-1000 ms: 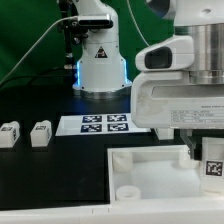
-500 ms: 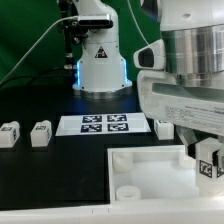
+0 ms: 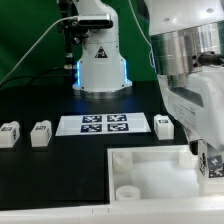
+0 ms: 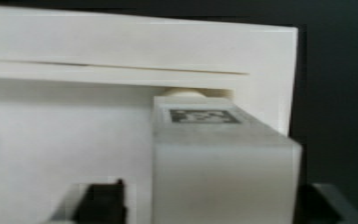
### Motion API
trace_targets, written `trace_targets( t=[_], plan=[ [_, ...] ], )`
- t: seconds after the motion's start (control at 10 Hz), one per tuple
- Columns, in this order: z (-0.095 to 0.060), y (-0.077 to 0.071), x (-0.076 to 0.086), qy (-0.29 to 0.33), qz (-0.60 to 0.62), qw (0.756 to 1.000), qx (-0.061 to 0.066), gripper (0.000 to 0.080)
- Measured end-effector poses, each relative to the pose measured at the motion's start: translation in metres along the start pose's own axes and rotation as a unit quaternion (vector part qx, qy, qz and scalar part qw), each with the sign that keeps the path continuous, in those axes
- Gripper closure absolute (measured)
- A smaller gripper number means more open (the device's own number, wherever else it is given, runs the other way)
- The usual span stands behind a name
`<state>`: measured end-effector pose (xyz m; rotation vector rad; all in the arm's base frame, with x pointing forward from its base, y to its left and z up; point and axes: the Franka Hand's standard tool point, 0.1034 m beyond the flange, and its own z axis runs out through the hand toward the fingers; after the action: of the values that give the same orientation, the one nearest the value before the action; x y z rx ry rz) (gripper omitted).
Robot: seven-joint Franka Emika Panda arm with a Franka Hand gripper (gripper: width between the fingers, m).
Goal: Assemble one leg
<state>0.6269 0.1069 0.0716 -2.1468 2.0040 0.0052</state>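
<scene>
My gripper (image 3: pixel 211 160) is shut on a leg (image 3: pixel 213 167), a small white block with a black-and-white tag, at the exterior view's right edge. It holds the leg over the right corner of the large white square piece (image 3: pixel 150 165). In the wrist view the held leg (image 4: pixel 220 165) fills the middle, tag facing the camera, between the dark fingers (image 4: pixel 105 200). Its far end meets a round socket on the square piece (image 4: pixel 87 110). Three more legs lie on the black table: two at the left (image 3: pixel 10 135) (image 3: pixel 41 133) and one beside the marker board (image 3: pixel 164 126).
The marker board (image 3: pixel 106 124) lies flat behind the square piece. The robot's white base (image 3: pixel 100 65) stands at the back, before a green backdrop. My arm's big white wrist housing (image 3: pixel 190 60) fills the upper right.
My gripper has turned, uncovering the loose leg beside the marker board. The held leg stays over the square piece's right corner.
</scene>
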Motion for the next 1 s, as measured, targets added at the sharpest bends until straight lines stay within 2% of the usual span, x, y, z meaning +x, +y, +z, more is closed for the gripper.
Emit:
trace_targets(
  t=[0.1, 0.2, 0.3, 0.5, 0.7, 0.8, 0.9, 1.0],
  plan=[
    [0.0, 0.0, 0.0, 0.0, -0.005, 1.0, 0.0, 0.0254],
    [0.001, 0.002, -0.002, 0.002, -0.072, 0.997, -0.007, 0.0254],
    [0.001, 0.001, -0.004, 0.01, -0.164, 0.986, -0.011, 0.0172],
    [0.002, 0.002, -0.013, 0.019, -0.302, 0.953, -0.016, 0.0156],
    [0.002, 0.002, -0.01, 0.019, -0.37, 0.929, -0.018, 0.015],
    [0.002, 0.003, -0.01, 0.019, -0.431, 0.902, -0.026, 0.015],
    [0.0, 0.001, -0.013, 0.021, -0.494, 0.868, -0.042, 0.015],
    [-0.001, -0.002, -0.016, 0.03, -0.564, 0.824, -0.05, 0.015]
  ],
)
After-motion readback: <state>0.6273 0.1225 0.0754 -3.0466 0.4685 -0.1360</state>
